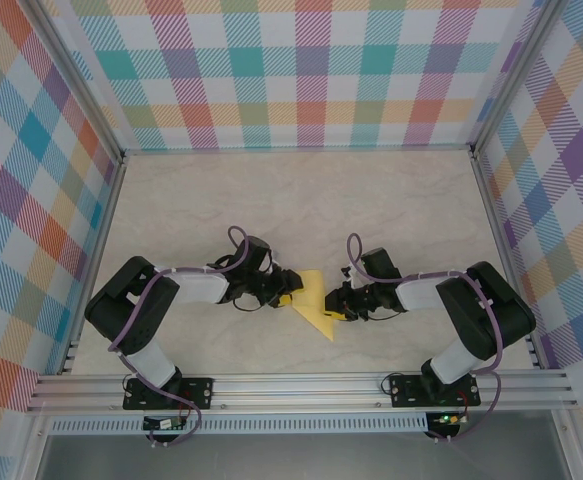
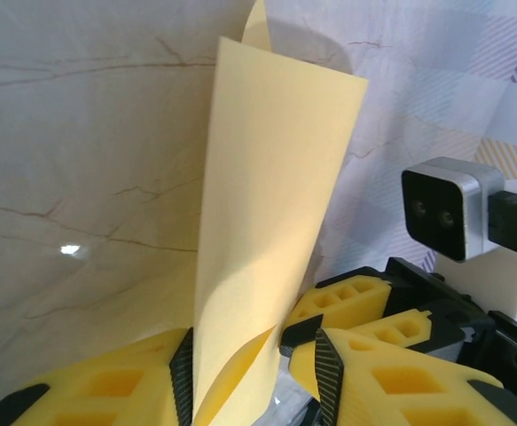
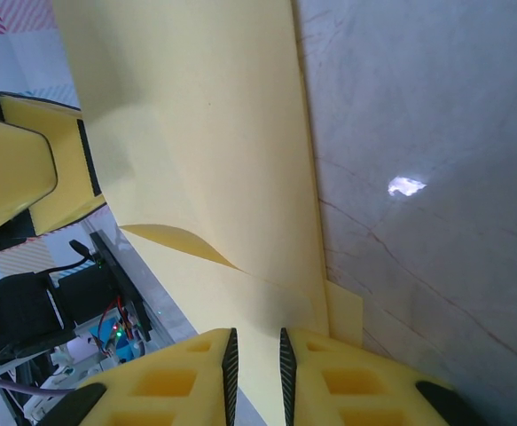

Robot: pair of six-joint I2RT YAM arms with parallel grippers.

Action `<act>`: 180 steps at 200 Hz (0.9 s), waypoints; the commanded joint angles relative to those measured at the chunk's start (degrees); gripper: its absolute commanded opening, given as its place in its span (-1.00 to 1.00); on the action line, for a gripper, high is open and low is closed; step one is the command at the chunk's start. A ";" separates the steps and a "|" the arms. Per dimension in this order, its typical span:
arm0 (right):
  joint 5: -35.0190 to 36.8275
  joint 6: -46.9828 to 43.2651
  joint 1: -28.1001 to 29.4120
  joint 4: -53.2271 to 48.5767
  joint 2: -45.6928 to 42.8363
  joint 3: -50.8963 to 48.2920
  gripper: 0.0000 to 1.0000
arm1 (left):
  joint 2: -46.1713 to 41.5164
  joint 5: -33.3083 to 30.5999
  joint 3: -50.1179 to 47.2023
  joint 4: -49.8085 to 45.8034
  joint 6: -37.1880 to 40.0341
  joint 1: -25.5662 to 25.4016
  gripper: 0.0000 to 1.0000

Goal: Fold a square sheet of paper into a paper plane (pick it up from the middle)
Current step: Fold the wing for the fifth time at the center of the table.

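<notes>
Over the table, the yellow paper is creased, layered, triangular.

The square sheet of paper is thin, matt yellow paper, smooth apart from soft creases and one curled flap. The table has a pale marble-look surface with faint brown veins, smooth, with a slight sheen that catches a glare spot. The fingers of the left gripper and the right gripper are matt yellow plastic with moulded recesses, faced with black ribbed pads that look rubbery. Toward 3 o'clock in the left wrist view, a camera housing is satin silver with a glossy black face. At 6 o'clock overhead, the rail is bare brushed metal. The walls carry a matt printed plaid.
</notes>
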 commanded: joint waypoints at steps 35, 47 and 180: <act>7.85 -1.47 0.25 0.67 1.71 -1.23 -0.50 | 0.52 -0.59 0.75 -1.37 0.07 -0.16 -0.35; 7.88 -1.71 0.23 0.21 0.64 -0.97 -0.47 | 0.34 -1.11 0.92 -1.87 0.27 -0.12 -0.41; 33.14 -16.89 13.95 -11.22 -24.21 0.59 0.06 | -5.28 -12.02 1.81 -9.79 -3.28 -0.21 -0.98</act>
